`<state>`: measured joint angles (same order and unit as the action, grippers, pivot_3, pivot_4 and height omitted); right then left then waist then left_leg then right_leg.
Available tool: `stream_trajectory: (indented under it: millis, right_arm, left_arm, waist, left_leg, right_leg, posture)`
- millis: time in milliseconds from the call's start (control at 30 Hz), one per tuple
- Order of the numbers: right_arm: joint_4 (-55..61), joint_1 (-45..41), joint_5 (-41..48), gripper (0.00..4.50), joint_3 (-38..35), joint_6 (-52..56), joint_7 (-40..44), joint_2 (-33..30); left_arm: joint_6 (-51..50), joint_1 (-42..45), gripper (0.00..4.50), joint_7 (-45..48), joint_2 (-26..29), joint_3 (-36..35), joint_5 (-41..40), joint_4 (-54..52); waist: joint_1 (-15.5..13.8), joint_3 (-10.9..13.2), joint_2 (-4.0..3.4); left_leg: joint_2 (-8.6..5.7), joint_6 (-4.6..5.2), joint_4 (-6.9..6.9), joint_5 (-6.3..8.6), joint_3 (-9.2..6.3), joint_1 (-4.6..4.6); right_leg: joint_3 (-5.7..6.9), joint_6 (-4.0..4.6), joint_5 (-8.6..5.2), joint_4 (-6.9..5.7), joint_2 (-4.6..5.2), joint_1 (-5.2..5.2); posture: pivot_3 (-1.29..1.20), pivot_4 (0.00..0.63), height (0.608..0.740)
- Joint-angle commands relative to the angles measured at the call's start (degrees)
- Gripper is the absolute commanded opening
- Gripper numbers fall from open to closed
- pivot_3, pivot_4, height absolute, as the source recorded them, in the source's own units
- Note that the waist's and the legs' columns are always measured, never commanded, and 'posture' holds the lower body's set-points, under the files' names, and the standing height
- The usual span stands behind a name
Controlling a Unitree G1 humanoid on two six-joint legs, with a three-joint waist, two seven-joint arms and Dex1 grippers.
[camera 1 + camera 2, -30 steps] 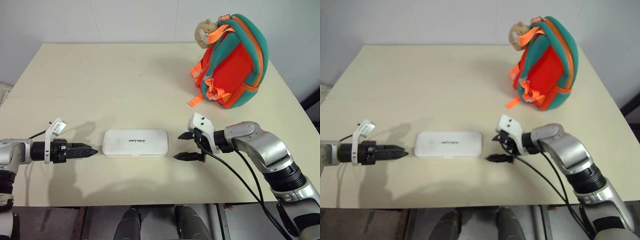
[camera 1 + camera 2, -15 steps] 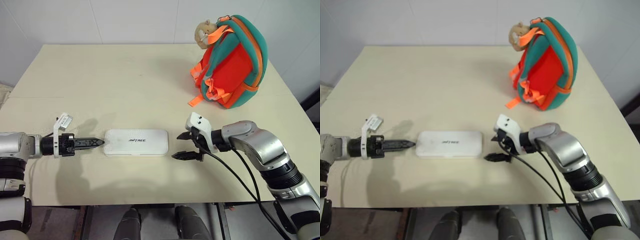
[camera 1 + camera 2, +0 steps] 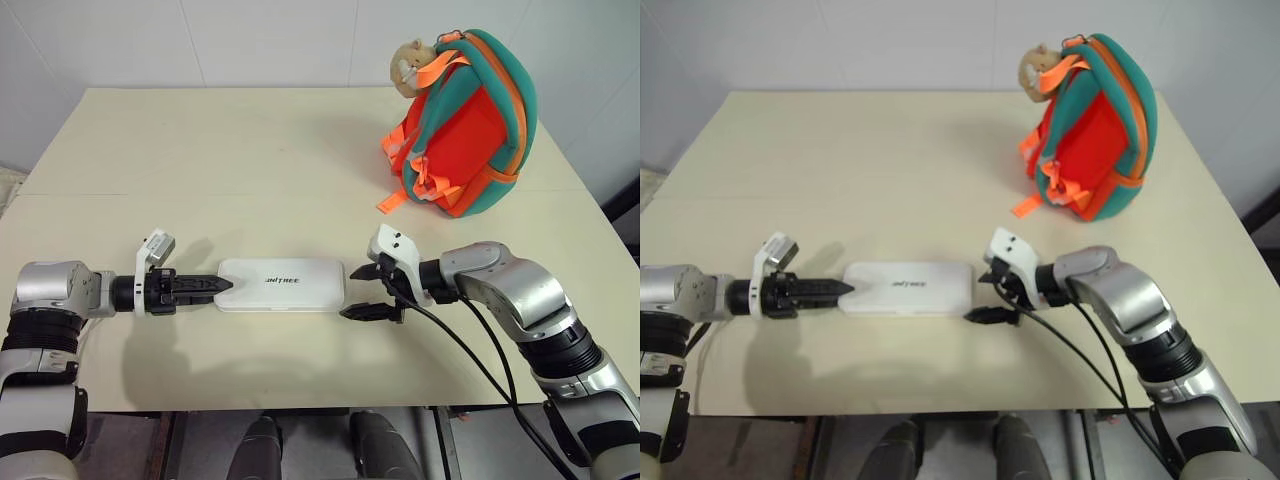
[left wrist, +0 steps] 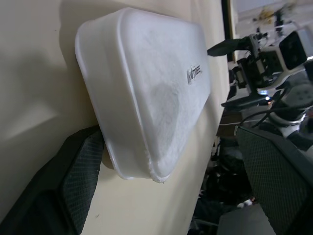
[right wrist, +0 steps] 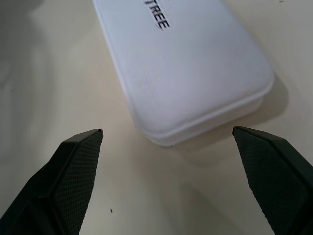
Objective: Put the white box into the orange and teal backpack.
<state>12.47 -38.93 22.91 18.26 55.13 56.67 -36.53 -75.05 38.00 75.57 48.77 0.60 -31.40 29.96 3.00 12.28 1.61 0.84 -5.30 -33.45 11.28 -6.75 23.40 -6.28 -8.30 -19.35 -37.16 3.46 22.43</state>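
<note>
White box (image 3: 283, 285) flat on the table (image 3: 250, 160) between left gripper (image 3: 213, 286) and right gripper (image 3: 362, 291).

White box (image 5: 181, 63): far end cut off at the top edge of the right wrist view, lettering reduced to "TREE"; orange and teal backpack (image 3: 465, 120): opening hidden.

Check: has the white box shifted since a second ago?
Yes. The white box has slid toward the right tool, pushed by the left tool; the gap seen earlier at its right end has nearly closed.
</note>
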Motion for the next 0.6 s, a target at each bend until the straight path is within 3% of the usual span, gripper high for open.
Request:
stream_trajectory:
  millis: [33, 300, 600]
  right_arm:
    - [2.5, 0.5, 1.3, 4.5, -1.9, -0.4, 0.1, -0.3]
    - [2.6, 0.8, 1.9, 4.5, -2.1, -1.5, 0.7, -0.2]
    - [2.9, 0.6, 2.7, 4.5, -3.5, -1.4, 1.1, -2.1]
  left_arm:
    - [-1.2, -0.2, 4.47, -0.6, -1.4, 0.8, -0.8, 0.8]
    - [-3.9, -0.3, 4.47, -2.9, -5.1, -1.9, -3.3, -0.4]
    - [-3.1, -2.2, 4.47, -3.8, -2.4, -2.7, -3.6, -0.7]
  waist:
    - [0.0, 0.0, 0.0]
    - [-0.1, 0.0, 0.01]
    - [0.2, 0.0, 0.01]
  left_leg:
    - [0.0, 0.0, 0.0, 0.0, 0.0, 0.0]
    - [-0.01, 0.0, -0.02, 0.0, 0.0, 0.0]
    - [-0.01, 0.0, 0.03, 0.0, 0.0, 0.0]
  right_leg:
    - [0.0, 0.0, 0.0, 0.0, 0.0, 0.0]
    - [0.0, -0.01, 0.0, 0.01, 0.02, -0.01]
    - [0.0, -0.01, 0.0, 0.06, 0.02, 0.0]
  posture:
    - [0.0, 0.15, 0.74]
    - [0.0, 0.15, 0.74]
    - [0.0, 0.15, 0.74]
